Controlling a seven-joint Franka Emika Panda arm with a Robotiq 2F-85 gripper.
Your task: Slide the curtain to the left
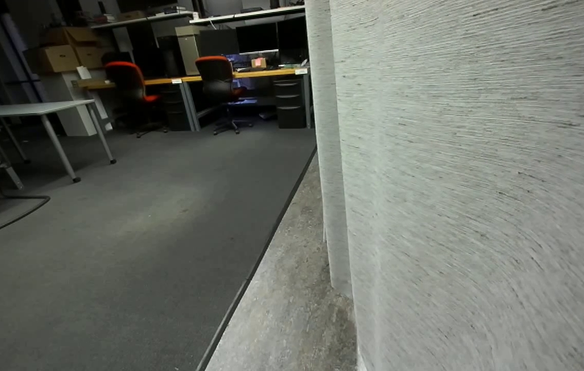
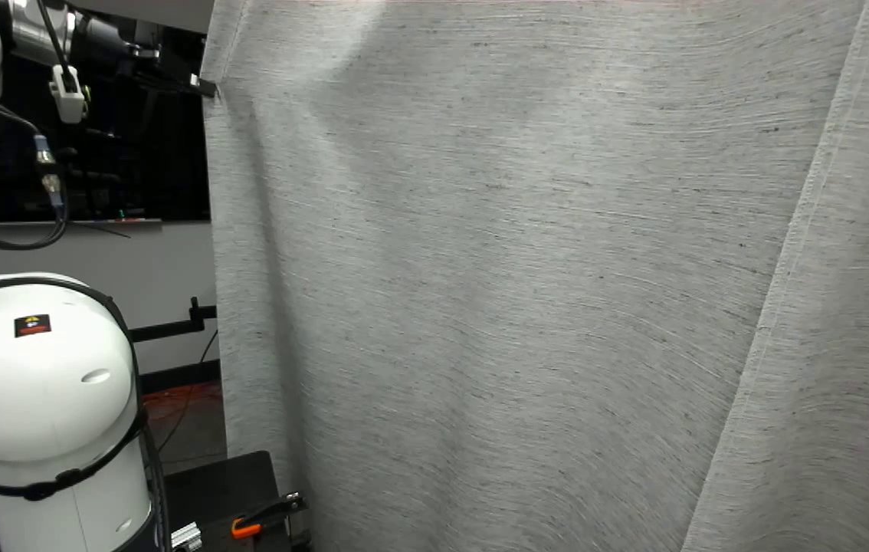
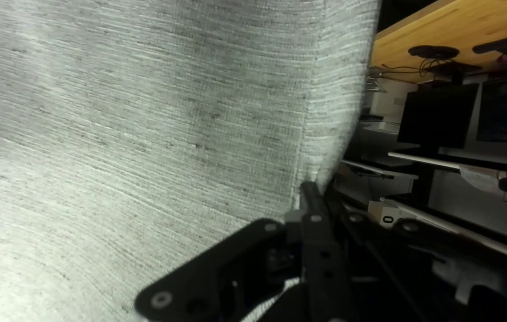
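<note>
While the gripper (image 2: 207,87) has the curtain (image 2: 519,268) by its edge, fingers (image 3: 313,200) drawn together and fabric creased right at the tips, that pale grey cloth sweeps across most of what we see in an exterior view. Only there do we get the white arm (image 2: 44,376), a dark screen (image 2: 136,184) behind it and, low down, an orange-and-black clamp (image 2: 247,529) at the edge of a black platform (image 2: 220,483). Swing round, and in an exterior view the curtain hangs in pleats down the right-hand side, with grey carpet (image 1: 158,257), two orange-trimmed chairs (image 1: 215,77) and a long worktop (image 1: 271,73) opening out to the left. Over to the wrist view: curtain on the left, its stitched hem running down to the gripper, and on the right, upside down, monitors (image 3: 439,114) and shelves (image 3: 437,162). Containers, then! Cardboard boxes (image 1: 60,58) sit on a pale cabinet (image 1: 65,90), what they hold out of sight. Beneath the worktop stands a dark drawer unit (image 1: 290,103), fronts flush, contents hidden. And a light-coloured box (image 3: 378,214) with a dark ring mark shows among the shelves in the wrist view, its inside hidden too.
</note>
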